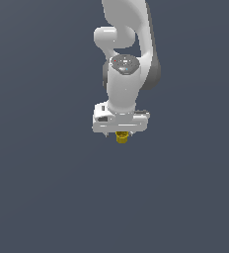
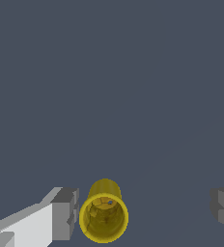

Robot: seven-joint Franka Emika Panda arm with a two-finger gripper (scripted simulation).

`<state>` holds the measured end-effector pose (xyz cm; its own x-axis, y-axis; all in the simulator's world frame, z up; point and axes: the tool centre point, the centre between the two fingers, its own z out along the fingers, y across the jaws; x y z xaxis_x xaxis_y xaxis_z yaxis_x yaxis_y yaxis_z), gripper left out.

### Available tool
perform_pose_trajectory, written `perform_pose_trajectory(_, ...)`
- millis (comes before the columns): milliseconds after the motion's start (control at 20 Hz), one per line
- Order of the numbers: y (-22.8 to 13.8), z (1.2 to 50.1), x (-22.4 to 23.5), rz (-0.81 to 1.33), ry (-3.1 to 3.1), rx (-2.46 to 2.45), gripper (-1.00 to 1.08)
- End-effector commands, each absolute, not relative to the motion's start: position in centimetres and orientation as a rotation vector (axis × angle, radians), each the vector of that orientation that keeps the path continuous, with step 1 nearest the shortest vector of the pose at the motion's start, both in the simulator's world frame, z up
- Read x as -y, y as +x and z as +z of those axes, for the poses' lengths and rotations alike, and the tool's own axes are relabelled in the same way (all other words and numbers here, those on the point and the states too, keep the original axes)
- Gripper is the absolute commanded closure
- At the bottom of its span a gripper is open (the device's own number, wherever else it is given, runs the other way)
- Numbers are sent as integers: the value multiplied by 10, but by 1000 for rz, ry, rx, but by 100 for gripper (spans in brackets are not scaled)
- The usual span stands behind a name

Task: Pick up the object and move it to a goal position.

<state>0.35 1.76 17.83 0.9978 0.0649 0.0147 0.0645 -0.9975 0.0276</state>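
Observation:
The object, a tiny yellow-gold cup (image 2: 104,217) with a round rim, sits between my gripper's two grey fingertips (image 2: 65,212). Its open mouth faces the wrist camera. It lies close to one finger, with a narrow gap, and far from the other. My gripper (image 2: 145,210) is open wide and holds nothing. In the exterior view the cup (image 1: 121,138) shows just below the white gripper (image 1: 120,132), at the middle of the picture. The hand hides the cup's top there. No goal marker shows in either view.
The white arm (image 1: 129,49) comes down from the top of the exterior view. A plain dark grey-blue surface (image 1: 47,197) fills everything around it.

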Motion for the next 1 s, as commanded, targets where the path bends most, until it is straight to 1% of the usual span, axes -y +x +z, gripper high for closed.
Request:
perform_pose_trajectory(0,4,178,-18,24,3113,-101,-92)
perform_pose_trajectory(450,-1,175,15,-16,3113,-42,-92)
perform_pose_trajectory(950,-7,167,8,-13,3115,-43,-92)
